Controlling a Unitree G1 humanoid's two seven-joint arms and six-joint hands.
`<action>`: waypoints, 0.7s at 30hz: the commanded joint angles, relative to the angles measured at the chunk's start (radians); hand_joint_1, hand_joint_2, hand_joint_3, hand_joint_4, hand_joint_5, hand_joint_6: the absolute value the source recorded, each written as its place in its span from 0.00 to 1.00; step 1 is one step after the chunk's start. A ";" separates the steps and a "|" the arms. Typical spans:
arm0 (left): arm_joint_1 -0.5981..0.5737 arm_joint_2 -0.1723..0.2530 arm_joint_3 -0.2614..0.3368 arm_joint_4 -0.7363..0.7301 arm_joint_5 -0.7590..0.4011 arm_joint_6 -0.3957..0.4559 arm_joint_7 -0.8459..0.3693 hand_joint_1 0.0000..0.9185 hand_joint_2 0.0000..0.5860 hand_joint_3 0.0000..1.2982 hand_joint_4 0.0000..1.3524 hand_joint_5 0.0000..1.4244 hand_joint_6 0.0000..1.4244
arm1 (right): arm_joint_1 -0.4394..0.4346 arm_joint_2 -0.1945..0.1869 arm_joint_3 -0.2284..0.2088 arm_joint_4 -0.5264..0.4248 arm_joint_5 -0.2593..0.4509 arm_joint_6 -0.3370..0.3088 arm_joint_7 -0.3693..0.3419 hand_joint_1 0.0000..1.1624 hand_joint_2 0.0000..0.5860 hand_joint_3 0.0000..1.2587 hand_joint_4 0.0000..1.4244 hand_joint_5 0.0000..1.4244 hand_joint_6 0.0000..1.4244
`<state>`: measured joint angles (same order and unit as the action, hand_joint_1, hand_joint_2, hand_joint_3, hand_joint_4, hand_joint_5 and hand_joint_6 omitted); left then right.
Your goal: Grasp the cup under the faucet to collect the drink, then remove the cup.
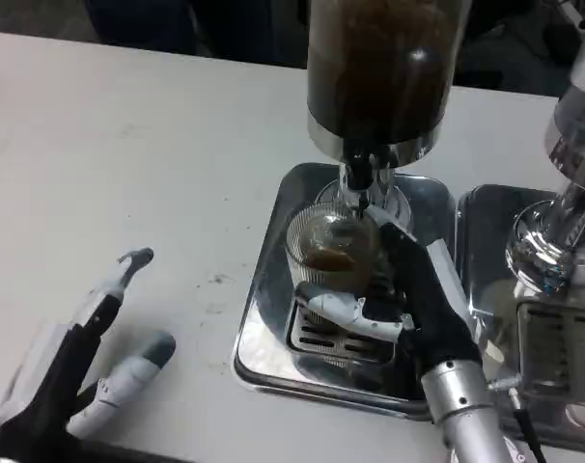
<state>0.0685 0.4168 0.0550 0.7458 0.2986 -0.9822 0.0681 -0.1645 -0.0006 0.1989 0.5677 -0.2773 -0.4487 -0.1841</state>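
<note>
A clear ribbed glass cup (329,251) stands on the slotted grate of a steel drip tray (273,289), directly below the faucet (358,183) of a dark drink dispenser (384,68). Brown liquid lies in the cup's bottom. My right hand (408,304) wraps around the cup from the right and front, with a black finger along its right side and a white finger under its front. Down at the lower left my left hand (80,357) hovers above the white table with its fingers spread and nothing in it.
A second steel tray (486,241) with another dispenser (563,212) stands at the right edge. Bare white table stretches to the left and behind my left hand.
</note>
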 commanded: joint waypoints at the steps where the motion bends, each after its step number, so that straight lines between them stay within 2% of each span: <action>1: 0.010 0.011 0.000 -0.013 -0.013 0.004 0.004 0.00 0.25 0.06 0.00 0.02 0.00 | 0.003 0.018 0.007 0.051 -0.013 0.022 -0.022 0.86 0.33 0.34 0.32 0.32 0.35; 10: 0.012 0.014 0.000 -0.022 -0.018 0.008 0.000 0.00 0.25 0.07 0.00 0.02 0.00 | -0.007 0.043 -0.020 0.079 -0.006 0.001 -0.105 0.89 0.27 0.42 0.38 0.41 0.48; 12: 0.011 0.015 -0.001 -0.023 -0.019 0.009 -0.002 0.00 0.25 0.07 0.00 0.02 0.00 | -0.005 0.046 -0.024 0.082 -0.006 -0.006 -0.118 0.89 0.27 0.44 0.40 0.45 0.55; 14: 0.009 0.015 -0.002 -0.021 -0.018 0.009 -0.003 0.00 0.25 0.07 0.00 0.02 0.00 | 0.000 0.047 -0.028 0.075 -0.007 -0.014 -0.129 0.92 0.23 0.48 0.44 0.52 0.69; 19: 0.008 0.013 -0.006 -0.023 -0.015 0.007 -0.004 0.00 0.25 0.07 0.00 0.02 0.00 | 0.023 0.044 -0.032 0.038 -0.019 -0.032 -0.157 0.93 0.20 0.51 0.48 0.57 0.78; 21: 0.008 0.012 -0.008 -0.024 -0.013 0.007 -0.004 0.00 0.25 0.07 0.00 0.02 0.00 | 0.034 0.042 -0.032 0.016 -0.025 -0.037 -0.164 0.93 0.19 0.51 0.48 0.58 0.79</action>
<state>0.0728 0.4176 0.0563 0.7343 0.2849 -0.9796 0.0677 -0.1641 0.0431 0.1723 0.6116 -0.2932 -0.4743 -0.3284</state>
